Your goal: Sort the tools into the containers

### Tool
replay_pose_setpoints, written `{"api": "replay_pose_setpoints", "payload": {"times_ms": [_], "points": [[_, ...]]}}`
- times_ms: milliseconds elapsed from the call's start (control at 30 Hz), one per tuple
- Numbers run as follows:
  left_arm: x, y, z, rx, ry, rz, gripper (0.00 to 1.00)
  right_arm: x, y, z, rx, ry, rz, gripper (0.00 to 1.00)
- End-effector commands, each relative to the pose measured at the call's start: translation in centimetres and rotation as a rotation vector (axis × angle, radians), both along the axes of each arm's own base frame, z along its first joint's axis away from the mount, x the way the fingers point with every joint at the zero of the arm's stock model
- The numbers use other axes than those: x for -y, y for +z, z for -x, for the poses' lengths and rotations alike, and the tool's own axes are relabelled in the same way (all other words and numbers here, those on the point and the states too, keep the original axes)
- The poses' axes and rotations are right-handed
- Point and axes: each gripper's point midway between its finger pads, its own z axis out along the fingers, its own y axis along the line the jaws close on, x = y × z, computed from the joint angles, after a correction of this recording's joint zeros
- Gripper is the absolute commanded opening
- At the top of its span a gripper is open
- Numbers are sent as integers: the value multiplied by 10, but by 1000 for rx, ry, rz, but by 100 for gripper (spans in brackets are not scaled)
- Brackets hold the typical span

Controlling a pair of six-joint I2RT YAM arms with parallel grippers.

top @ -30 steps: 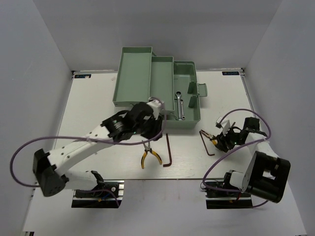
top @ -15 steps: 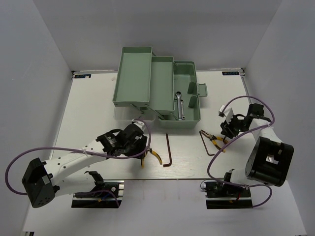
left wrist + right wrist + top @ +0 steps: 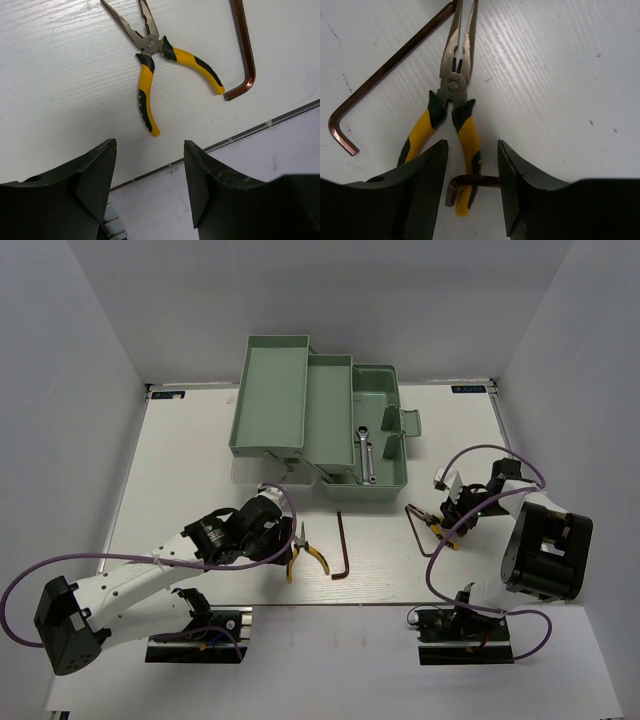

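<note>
The mint-green toolbox (image 3: 272, 390) stands open at the back, with two silver wrenches (image 3: 366, 450) in its right bin. My left gripper (image 3: 287, 540) is open and empty, just left of one yellow-black pliers (image 3: 306, 556). In the left wrist view the gripper (image 3: 150, 150) is short of those pliers (image 3: 146, 80), with a brown hex key (image 3: 244, 50) to their right. My right gripper (image 3: 453, 512) is open over the second pliers (image 3: 437, 526). In the right wrist view the gripper (image 3: 472, 150) straddles a pliers handle (image 3: 467, 137). A second hex key (image 3: 390, 65) lies to the left. A short brown bent rod end (image 3: 470, 181) shows between the fingers.
The first hex key (image 3: 341, 545) lies on the white table (image 3: 180, 470) between the two pliers. The table's near edge (image 3: 235, 137) runs just below the left pliers. White walls close in the left, right and back sides.
My left arm has drawn back from the toolbox to the near side and now sits beside the left pliers. My right gripper has barely moved and still sits over the right pliers.
</note>
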Motion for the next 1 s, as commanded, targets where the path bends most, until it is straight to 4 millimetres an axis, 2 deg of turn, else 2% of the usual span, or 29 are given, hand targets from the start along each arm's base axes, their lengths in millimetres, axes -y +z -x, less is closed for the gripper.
{"api": "replay_pose_setpoints", "payload": {"times_ms": [0,167,267,400,433,533,633,700,733,800,833,967], "points": [[-2,0,2,-1,12,12,67,-5,-13,7,-13,45,15,50],[-3,2,4,-7,27,21,67,-6,-28,14,-29,92,58,49],[-6,-3,6,-18,27,7,67,-4,-37,20,-35,123,105,41],[-7,-4,8,-22,34,11,66,-1,-47,30,-61,167,151,22],[-7,-4,8,-22,34,11,66,0,-48,31,-66,174,158,13],[-9,-8,9,-32,42,6,66,-5,-43,36,-85,179,129,0],[-14,-18,11,-53,49,-37,66,-13,-27,33,-94,158,69,0],[-18,-24,12,-72,62,-69,66,-20,-11,24,-71,138,26,0],[-23,-31,13,-88,68,-108,66,-29,0,24,-79,133,-34,0],[-24,-37,14,-104,68,-131,66,-36,21,19,-65,119,-87,0],[-23,-39,13,-106,68,-133,66,-36,24,18,-60,119,-86,0],[-19,-46,14,-119,47,-147,66,-55,58,13,-5,112,-212,0]]}}
